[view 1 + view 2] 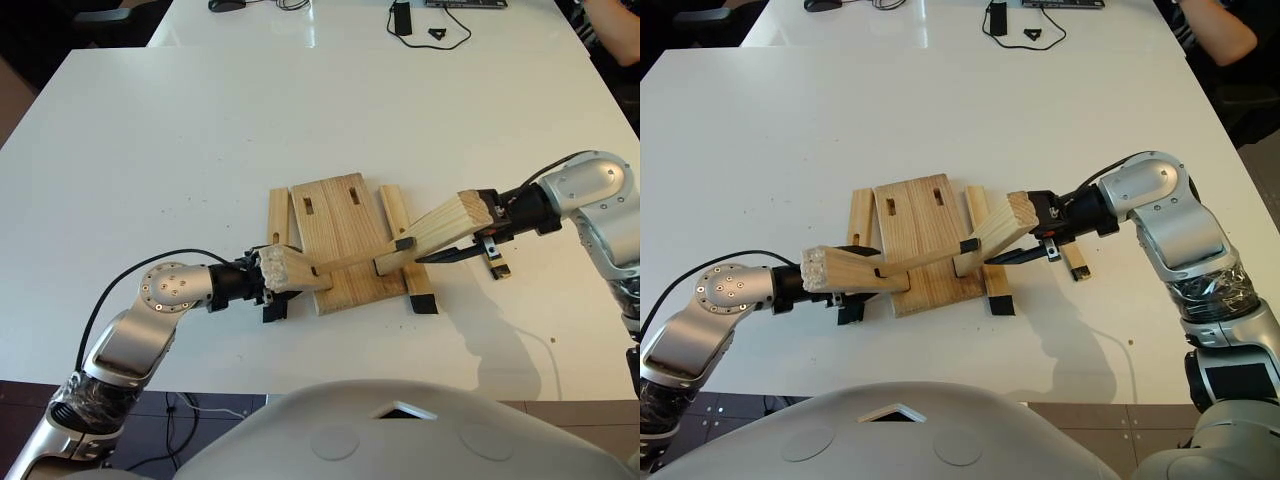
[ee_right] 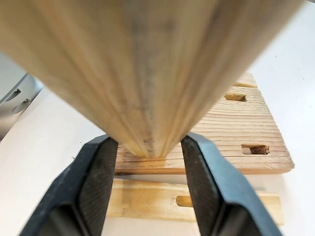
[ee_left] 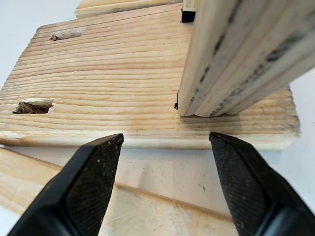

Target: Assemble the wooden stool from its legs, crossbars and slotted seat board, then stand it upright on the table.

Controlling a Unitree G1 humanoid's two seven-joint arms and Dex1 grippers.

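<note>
The slotted seat board (image 1: 335,215) lies flat mid-table, with one leg (image 1: 278,215) flat on its left and another leg (image 1: 398,212) on its right. Above the board's near edge, two more legs are joined by a thin crossbar (image 1: 345,263). My right gripper (image 2: 147,162) is part open at the right one (image 1: 448,228), which tilts down toward the board. The left one (image 1: 298,271) sits over my left gripper (image 3: 165,162), whose fingers (image 3: 93,182) stand wide apart with nothing between the tips. A short wooden piece (image 1: 498,264) lies under the right gripper.
The white table (image 1: 180,150) has free room all round the parts. Its front edge runs close below my arms. A second table (image 1: 330,25) behind carries cables and a small black device (image 1: 401,17).
</note>
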